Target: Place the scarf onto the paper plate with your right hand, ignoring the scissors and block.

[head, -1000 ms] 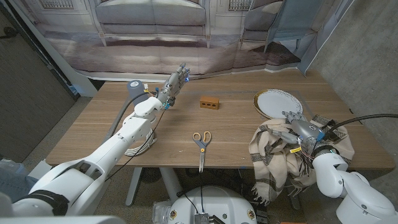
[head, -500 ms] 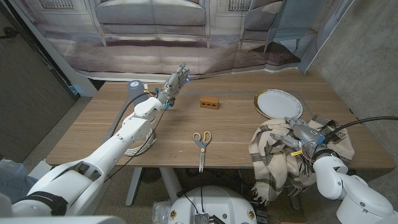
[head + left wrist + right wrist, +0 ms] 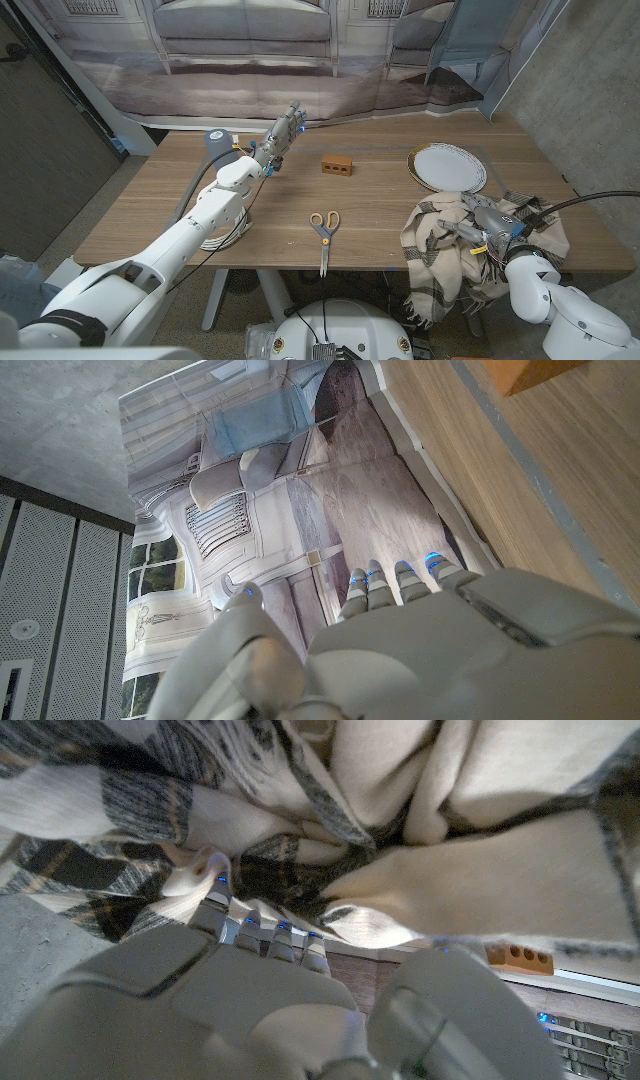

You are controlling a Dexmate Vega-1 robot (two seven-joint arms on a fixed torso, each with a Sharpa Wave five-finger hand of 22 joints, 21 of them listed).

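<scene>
The cream and grey plaid scarf lies bunched at the table's front right and hangs over the near edge. My right hand sits on top of it. In the right wrist view its fingertips push into the scarf folds, with the thumb held apart and nothing pinched. The white paper plate lies bare just beyond the scarf. Far across the table, my left hand is raised near the back edge with its fingers stretched out, holding nothing; the same hand shows in the left wrist view.
Scissors with orange handles lie at the front middle. A small brown block stands in the middle, and its corner shows in the left wrist view. A grey-blue cylinder stands back left. A cable coil lies under my left arm.
My right hand has sunk and slid a little toward the near edge, deeper into the scarf. The left arm has not moved.
</scene>
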